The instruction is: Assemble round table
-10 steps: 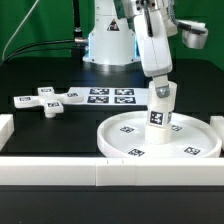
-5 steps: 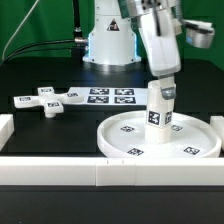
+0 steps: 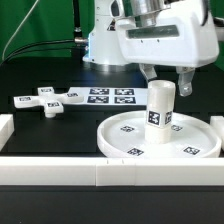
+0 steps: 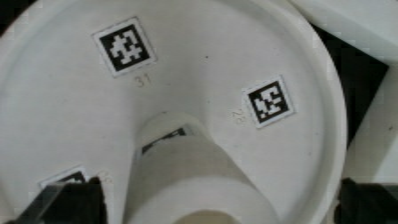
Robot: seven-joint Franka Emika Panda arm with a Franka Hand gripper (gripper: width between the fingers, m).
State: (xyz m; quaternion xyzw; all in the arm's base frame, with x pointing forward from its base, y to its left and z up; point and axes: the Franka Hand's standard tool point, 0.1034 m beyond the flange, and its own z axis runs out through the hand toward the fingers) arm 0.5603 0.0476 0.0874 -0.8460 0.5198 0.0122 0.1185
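The large rimmed round disc (image 3: 195, 137) lies at the exterior view's right. The short thick cylinder (image 3: 162, 108) stands upright on its centre. My gripper (image 3: 167, 80) hovers at the cylinder's top with a finger on each side and gaps between, open. In the wrist view the cylinder (image 4: 231, 165) rises from the disc (image 4: 196, 60) between the dark fingers of my gripper (image 4: 217, 200), which do not touch it. The cross-shaped piece (image 3: 48, 101) lies flat at the exterior view's left.
The marker board (image 3: 110, 97) lies near the robot base at the back. A long white rail (image 3: 100, 178) runs along the front, and another rail (image 3: 5, 125) along the exterior view's left side.
The gripper has let go of the cylinder, turned about its vertical axis and shifted slightly sideways. The cylinder stays upright on the disc.
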